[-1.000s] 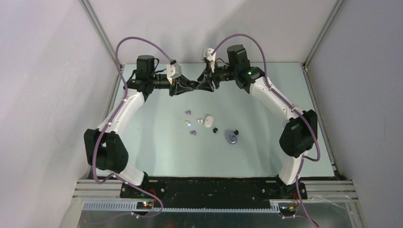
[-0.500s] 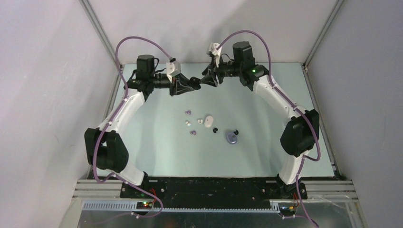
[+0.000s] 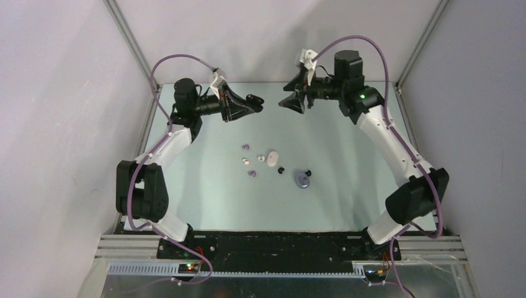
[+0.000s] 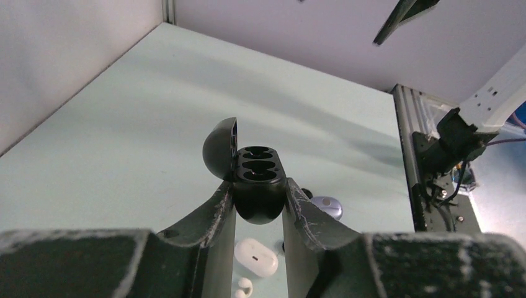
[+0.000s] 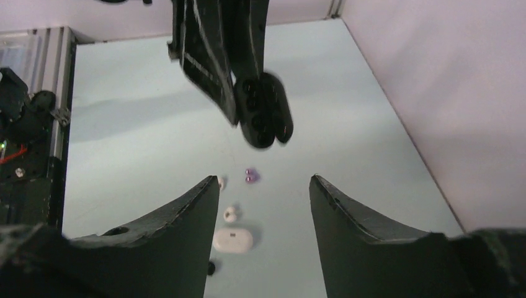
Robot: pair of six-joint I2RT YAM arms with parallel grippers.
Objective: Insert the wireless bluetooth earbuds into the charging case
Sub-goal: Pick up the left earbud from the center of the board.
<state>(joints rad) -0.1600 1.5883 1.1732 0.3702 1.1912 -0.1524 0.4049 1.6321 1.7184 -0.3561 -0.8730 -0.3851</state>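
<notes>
My left gripper (image 3: 248,103) is shut on the open black charging case (image 3: 254,99), held in the air over the far side of the table. In the left wrist view the case (image 4: 257,180) sits between my fingers with its lid swung left and both sockets empty. My right gripper (image 3: 290,103) is open and empty, facing the case from the right (image 5: 263,180). On the table lie purple earbuds (image 3: 245,147) (image 3: 252,174), white earbuds (image 3: 245,161) (image 3: 261,158) and black earbuds (image 3: 280,169) (image 3: 308,171).
A closed white case (image 3: 272,158) and a closed purple case (image 3: 303,180) lie among the earbuds at mid-table. White walls stand close behind both grippers. The table (image 3: 205,186) is pale green.
The two grippers were together at the black case. The right gripper has let go and pulled back to the right, open. The left keeps the case, now open.
</notes>
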